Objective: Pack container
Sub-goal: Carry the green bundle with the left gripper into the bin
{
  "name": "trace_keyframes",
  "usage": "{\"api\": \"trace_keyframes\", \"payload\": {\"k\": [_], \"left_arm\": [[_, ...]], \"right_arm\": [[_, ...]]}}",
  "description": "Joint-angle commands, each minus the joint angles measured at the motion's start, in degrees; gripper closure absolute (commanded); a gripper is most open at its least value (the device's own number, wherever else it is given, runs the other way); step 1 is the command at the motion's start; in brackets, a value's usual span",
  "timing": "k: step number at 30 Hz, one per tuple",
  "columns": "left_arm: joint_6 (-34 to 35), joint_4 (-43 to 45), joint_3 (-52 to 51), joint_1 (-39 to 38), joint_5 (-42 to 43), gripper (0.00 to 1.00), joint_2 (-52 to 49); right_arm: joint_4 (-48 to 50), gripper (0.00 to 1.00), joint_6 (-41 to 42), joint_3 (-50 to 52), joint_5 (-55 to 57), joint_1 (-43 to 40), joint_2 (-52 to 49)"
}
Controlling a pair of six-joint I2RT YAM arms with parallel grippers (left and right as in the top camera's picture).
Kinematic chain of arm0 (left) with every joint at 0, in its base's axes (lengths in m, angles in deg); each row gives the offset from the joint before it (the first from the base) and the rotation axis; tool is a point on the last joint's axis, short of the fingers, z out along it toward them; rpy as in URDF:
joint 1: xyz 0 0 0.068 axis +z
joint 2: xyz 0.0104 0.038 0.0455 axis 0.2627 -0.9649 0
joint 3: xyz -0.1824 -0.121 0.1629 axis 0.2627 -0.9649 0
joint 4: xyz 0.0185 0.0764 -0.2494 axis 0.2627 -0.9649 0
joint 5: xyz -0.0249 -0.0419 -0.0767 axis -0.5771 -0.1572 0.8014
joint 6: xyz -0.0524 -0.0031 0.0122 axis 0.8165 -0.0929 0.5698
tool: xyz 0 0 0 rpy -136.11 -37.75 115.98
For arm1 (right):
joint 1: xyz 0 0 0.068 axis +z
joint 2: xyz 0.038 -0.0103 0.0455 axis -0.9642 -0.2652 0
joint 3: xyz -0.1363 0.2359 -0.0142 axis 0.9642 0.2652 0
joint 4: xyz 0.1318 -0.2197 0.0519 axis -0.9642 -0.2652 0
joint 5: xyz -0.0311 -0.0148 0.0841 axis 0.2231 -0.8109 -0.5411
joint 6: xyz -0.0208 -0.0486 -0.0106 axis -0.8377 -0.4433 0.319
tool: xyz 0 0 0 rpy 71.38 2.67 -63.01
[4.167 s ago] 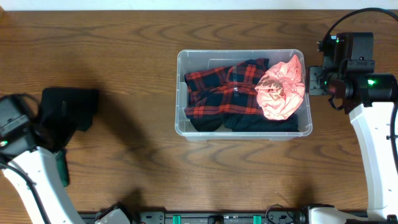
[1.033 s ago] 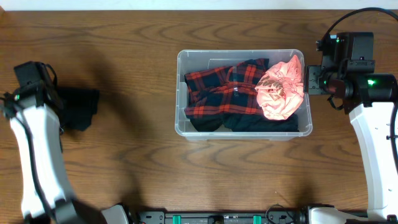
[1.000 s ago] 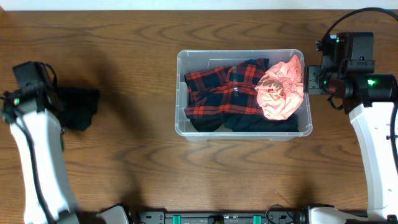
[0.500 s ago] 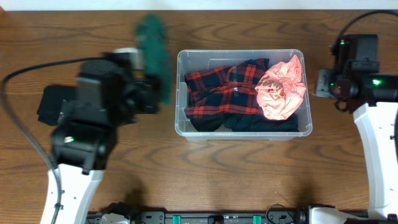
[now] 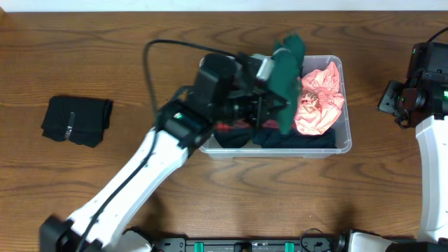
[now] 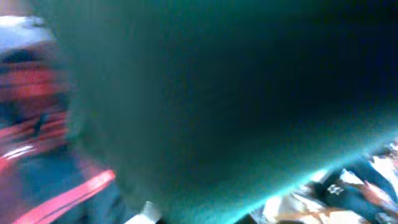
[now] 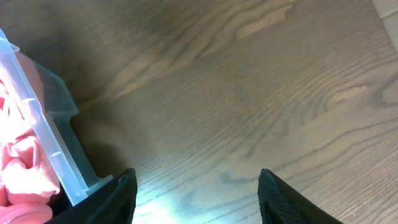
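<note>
The clear container (image 5: 329, 59) stands at the table's middle, holding a pink garment (image 5: 318, 98) at its right end and a red plaid shirt (image 5: 222, 128) mostly hidden under my left arm. My left gripper (image 5: 269, 105) hangs over the container's middle, shut on a dark green cloth (image 5: 288, 80). In the left wrist view the blurred green cloth (image 6: 217, 93) fills the frame, with the plaid shirt (image 6: 37, 93) at the left. My right gripper (image 7: 196, 199) is open over bare wood, just right of the container's corner (image 7: 43, 137).
A folded black cloth (image 5: 75, 120) lies on the wood at the far left. The pink garment (image 7: 18, 186) shows through the container wall in the right wrist view. The right arm (image 5: 423, 98) stands at the table's right edge.
My left arm has swung from the table's left side to over the container, carrying the green cloth. The right arm has drawn back a little to the right.
</note>
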Motion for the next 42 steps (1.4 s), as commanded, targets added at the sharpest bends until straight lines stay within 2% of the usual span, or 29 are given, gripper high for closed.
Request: {"api": "trace_keyframes", "payload": {"k": [1, 3, 8, 22, 32, 34, 35, 36, 38, 39, 42], "left_arm": [[6.2, 4.9, 1.1, -0.8, 11.8, 0.94, -1.6], [10.5, 6.4, 1.1, -0.8, 13.1, 0.94, -2.3], [11.3, 7.2, 1.1, -0.8, 17.4, 0.94, -2.3], [4.3, 7.4, 0.9, 0.2, 21.7, 0.94, -7.3], [3.2, 7.3, 0.8, 6.6, 26.3, 0.94, -16.5], [3.1, 5.1, 0.8, 8.9, 25.7, 0.94, -17.5], [3.1, 3.5, 0.8, 10.4, 25.2, 0.84, -17.9], [3.1, 1.9, 0.8, 11.7, 24.4, 0.67, -18.1], [3.1, -1.9, 0.8, 14.5, 21.1, 0.29, -18.1], [2.5, -3.2, 0.8, 16.0, 19.7, 0.03, -18.1], [1.3, -4.9, 0.8, 19.3, 17.1, 0.02, -18.1]], "right_arm": [[0.2, 0.39, 1.3, 0.0, 1.0, -0.3, -0.3], [0.2, 0.39, 1.3, 0.0, 1.0, -0.3, -0.3], [0.3, 0.39, 1.3, 0.0, 1.0, -0.3, -0.3], [0.3, 0.38, 1.2, 0.0, 1.0, -0.3, -0.3], [0.3, 0.38, 1.2, 0.0, 0.9, -0.3, -0.3], [0.3, 0.38, 1.2, 0.0, 0.9, -0.3, -0.3], [0.3, 0.38, 1.2, 0.0, 0.9, -0.3, -0.3], [0.2, 0.38, 1.2, 0.0, 0.9, -0.3, -0.3], [0.3, 0.38, 1.2, 0.0, 0.9, -0.3, -0.3], [0.3, 0.38, 1.2, 0.0, 0.6, -0.3, -0.3], [0.3, 0.38, 1.2, 0.0, 0.3, -0.3, -0.3]]}}
